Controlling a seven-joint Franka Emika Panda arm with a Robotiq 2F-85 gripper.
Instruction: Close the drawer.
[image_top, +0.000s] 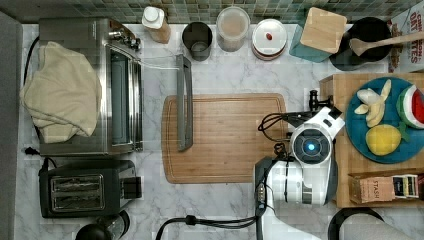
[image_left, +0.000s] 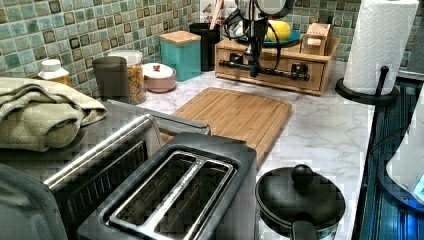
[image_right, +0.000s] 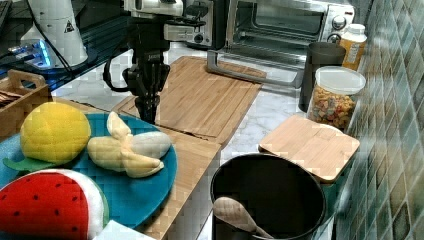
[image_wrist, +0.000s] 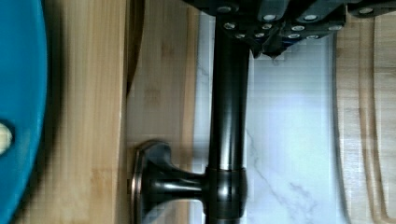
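The drawer is set in a light-wood stand at the far end of the counter, and its front lies almost flush under the wooden top, with a thin dark gap at one end. A long black bar handle on posts runs across it. My gripper points down at a slant at the handle, its fingers together on the counter side of the bar, touching or nearly touching it. In the right view my gripper hangs just in front of the stand's edge. The arm's wrist covers it from above.
A bamboo cutting board lies right in front of the stand. A blue fruit plate and a tea box sit on the wooden top. The toaster oven's door hangs open. A paper towel roll stands beside the stand.
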